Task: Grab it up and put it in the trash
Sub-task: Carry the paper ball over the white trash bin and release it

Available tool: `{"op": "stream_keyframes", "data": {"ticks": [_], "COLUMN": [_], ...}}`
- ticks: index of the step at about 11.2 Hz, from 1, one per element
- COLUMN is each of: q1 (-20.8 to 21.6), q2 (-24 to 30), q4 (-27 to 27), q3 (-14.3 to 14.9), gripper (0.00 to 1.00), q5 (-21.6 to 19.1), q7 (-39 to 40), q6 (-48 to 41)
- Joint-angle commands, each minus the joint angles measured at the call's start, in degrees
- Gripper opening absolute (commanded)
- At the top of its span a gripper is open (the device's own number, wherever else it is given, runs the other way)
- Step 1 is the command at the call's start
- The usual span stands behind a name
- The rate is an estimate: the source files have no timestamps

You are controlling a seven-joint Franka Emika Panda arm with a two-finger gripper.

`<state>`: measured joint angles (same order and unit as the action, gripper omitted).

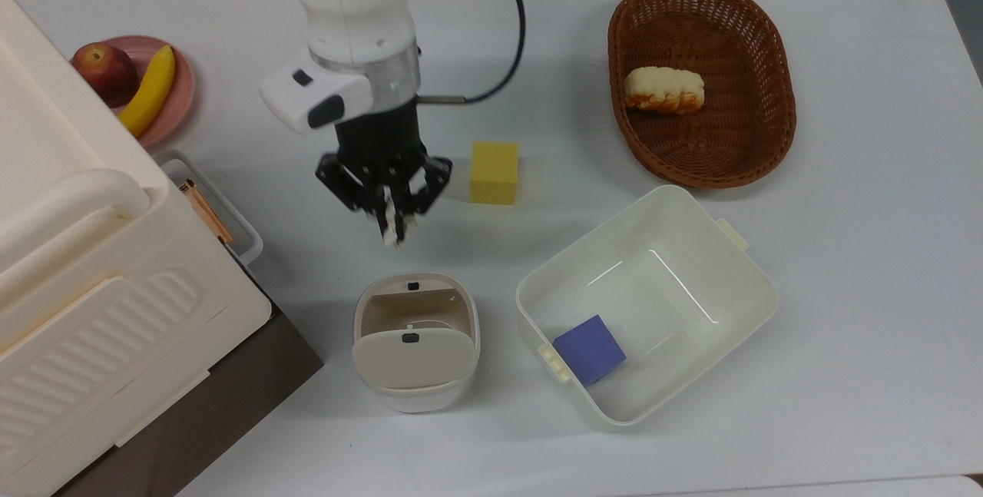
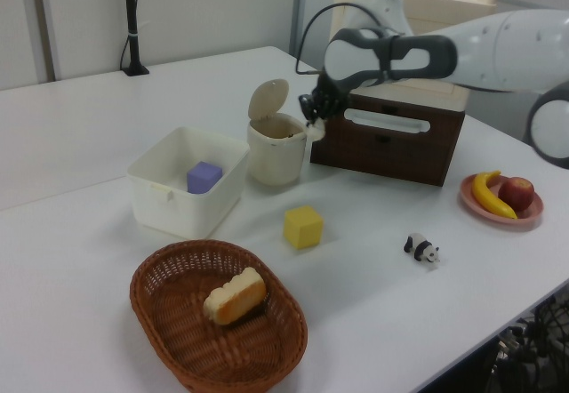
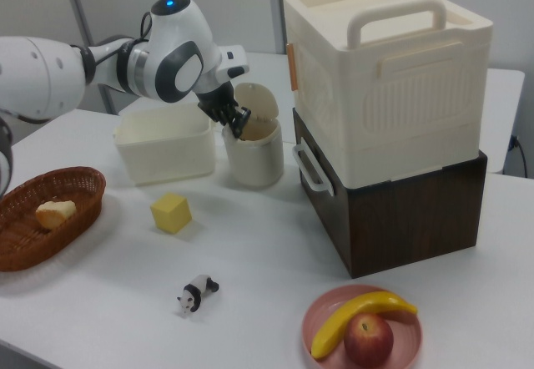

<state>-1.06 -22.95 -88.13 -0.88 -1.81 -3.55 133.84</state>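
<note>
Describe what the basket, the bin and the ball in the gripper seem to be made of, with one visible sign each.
Basket: brown woven wicker, going by its ribbed weave.
Bin: probably smooth cream plastic, with rounded moulded walls and a faint sheen.
Ball in the gripper: likely crumpled off-white paper, its surface creased and matte.

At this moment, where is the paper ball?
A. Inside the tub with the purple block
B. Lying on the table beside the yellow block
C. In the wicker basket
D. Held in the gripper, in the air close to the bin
D: the paper ball sits pinched in the gripper, raised off the table next to the open bin.
</note>
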Motion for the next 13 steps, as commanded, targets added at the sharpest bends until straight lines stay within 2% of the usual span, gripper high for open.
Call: {"op": "stream_keyframes", "data": {"ticks": [1, 7, 9, 10, 11, 12, 13], "q1": [2.0, 2.8, 2.7, 2.6, 2.6, 2.7, 2.7], "q2": [-3.2, -6.7, -7.1, -7.7, -7.9, -7.8, -7.8], "q4": [3.0, 3.1, 3.6, 4.5, 4.8, 4.7, 4.6], "q3": [0.5, 0.8, 0.8, 0.8, 0.8, 1.0, 0.8], "gripper": [0.02, 0.04, 0.08, 0.18, 0.66, 1.00, 1.00], "q5": [-0.7, 0.3, 1.4, 1.5, 1.6, 3.5, 7.5], "q7": [-0.5, 0.0, -0.1, -0.3, -0.3, 0.0, -0.3], "q6": [6.6, 19.9, 20.9, 20.9, 20.9, 20.9, 20.8]}}
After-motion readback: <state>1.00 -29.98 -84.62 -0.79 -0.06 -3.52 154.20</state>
